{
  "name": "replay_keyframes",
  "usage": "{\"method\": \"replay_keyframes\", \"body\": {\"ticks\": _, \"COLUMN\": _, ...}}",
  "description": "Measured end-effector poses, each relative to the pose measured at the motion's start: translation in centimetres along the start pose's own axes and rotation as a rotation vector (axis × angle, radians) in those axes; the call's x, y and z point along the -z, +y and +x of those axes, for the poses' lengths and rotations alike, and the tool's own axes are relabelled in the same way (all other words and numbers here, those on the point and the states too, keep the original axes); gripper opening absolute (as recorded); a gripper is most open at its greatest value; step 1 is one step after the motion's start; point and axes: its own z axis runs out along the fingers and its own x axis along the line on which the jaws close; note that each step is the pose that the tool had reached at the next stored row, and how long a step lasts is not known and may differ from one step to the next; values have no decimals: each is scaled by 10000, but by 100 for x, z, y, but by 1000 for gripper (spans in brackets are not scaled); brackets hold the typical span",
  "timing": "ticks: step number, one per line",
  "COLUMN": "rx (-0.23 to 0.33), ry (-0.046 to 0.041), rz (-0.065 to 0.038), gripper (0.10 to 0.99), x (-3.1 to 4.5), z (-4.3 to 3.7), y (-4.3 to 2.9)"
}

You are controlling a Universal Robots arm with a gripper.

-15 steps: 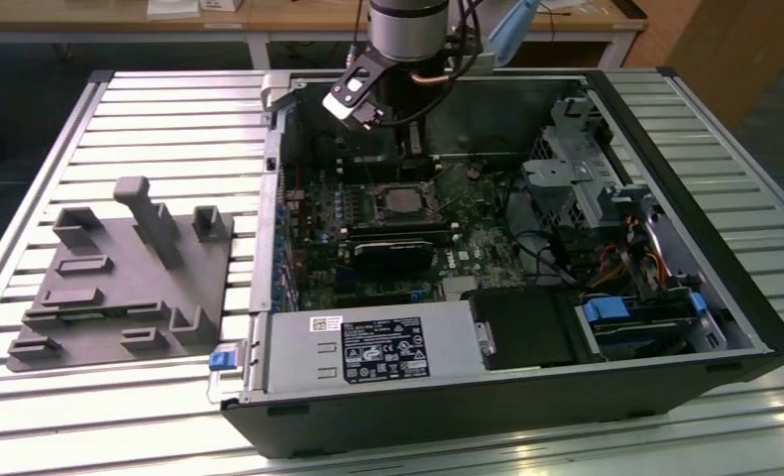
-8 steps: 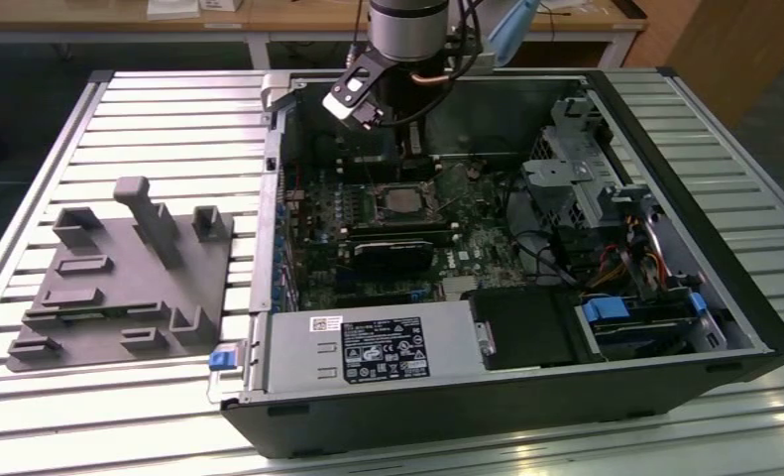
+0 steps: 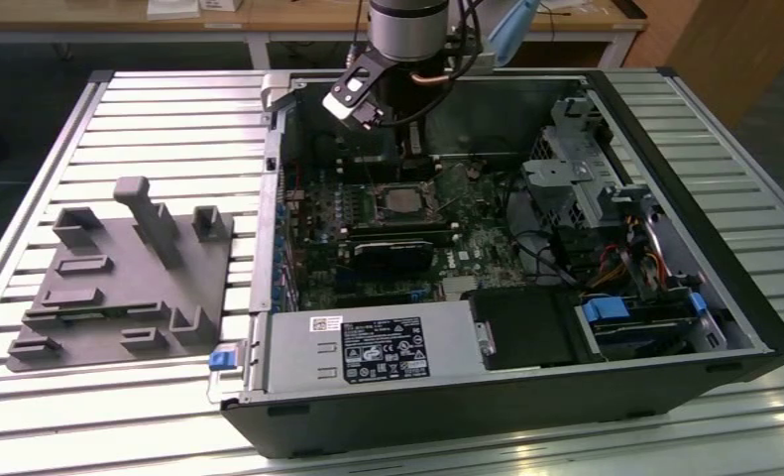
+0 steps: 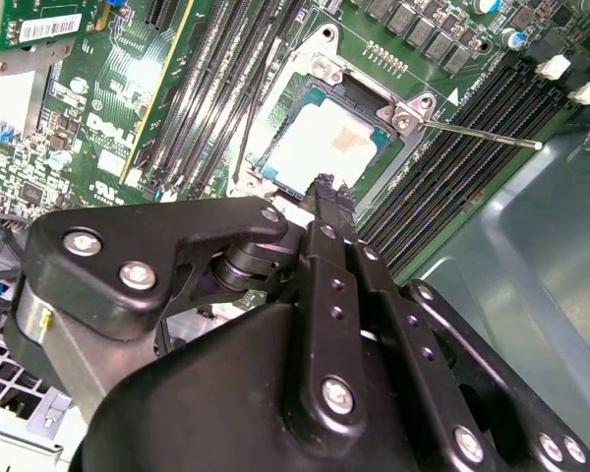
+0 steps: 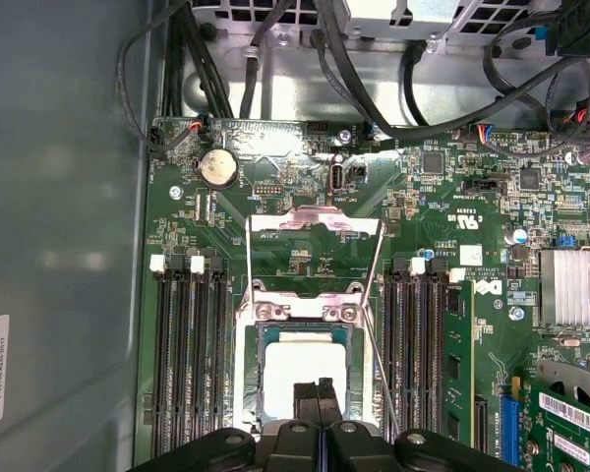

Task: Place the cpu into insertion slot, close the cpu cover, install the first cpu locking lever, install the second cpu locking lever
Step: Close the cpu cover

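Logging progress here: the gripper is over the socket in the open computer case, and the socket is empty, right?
No. The gripper is over the socket, but the socket is not empty: the first wrist view shows the silvery chip lying in it.

On the table point(image 3: 48, 416) the computer case point(image 3: 709, 297) lies to the exterior view's right of a parts tray point(image 3: 101, 297); inside, the cpu point(image 5: 300, 364) sits in the insertion slot point(image 5: 305, 333) on the circuit board point(image 5: 275, 147), between memory slots point(image 5: 187, 354), beneath the gripper point(image 5: 318, 398).
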Motion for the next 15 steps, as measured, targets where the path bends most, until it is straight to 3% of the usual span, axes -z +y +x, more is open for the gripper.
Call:
{"method": "replay_keyframes", "body": {"ticks": 9, "rx": 0, "ry": -1, "rz": 1, "gripper": 106, "x": 129, "z": -4, "y": 9}}
{"method": "replay_keyframes", "body": {"ticks": 15, "rx": 1, "ry": 1, "rz": 0, "gripper": 106, "x": 130, "z": -4, "y": 17}}
